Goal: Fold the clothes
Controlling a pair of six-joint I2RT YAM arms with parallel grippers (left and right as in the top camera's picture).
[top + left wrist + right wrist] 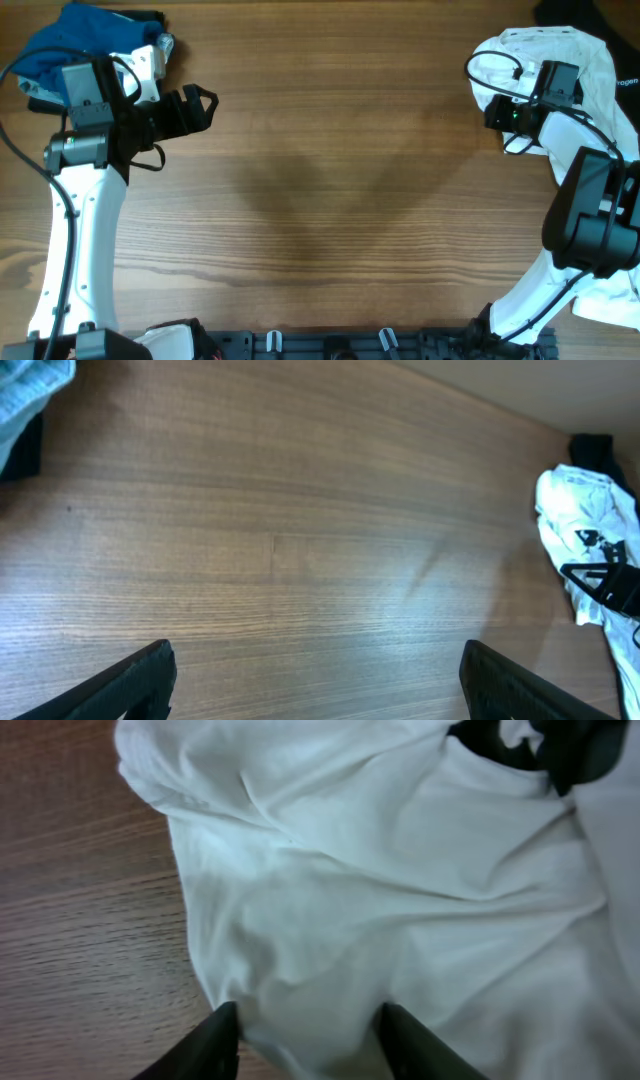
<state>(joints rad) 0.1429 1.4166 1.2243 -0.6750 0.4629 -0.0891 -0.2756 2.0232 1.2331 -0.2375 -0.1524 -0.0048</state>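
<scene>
The right gripper (312, 1045) stands released, its two dark tips apart at the bottom edge of the right wrist view with a fold of the white T-shirt (330, 870) lying between them; nothing is pinched yet, and whether the tips touch the cloth cannot be told. Just left of the tips the hem of the shirt meets the bare wooden table (70, 930); above them the cloth rises in soft creases toward a dark patch in the upper right of that view, print or another garment, which cannot be told. In the overhead view the shirt is a crumpled heap in the upper right of the frame, with a black garment (565, 12) at the very corner behind it.

The left gripper (320, 690) is spread wide and holds nothing; only bare wood lies under it, well apart from the shirt, which shows small at the right edge of its view. A blue garment (60, 40) sits bunched in the upper left of the overhead frame, behind that arm.

The shirt looks thin, light and limp; it should drape and slide easily on the wood, and a pinch may gather more than one layer. The outer edge between the right tips looks the sensible place to take hold, close to the hem; a second hold farther along that edge would help spread it flat.
</scene>
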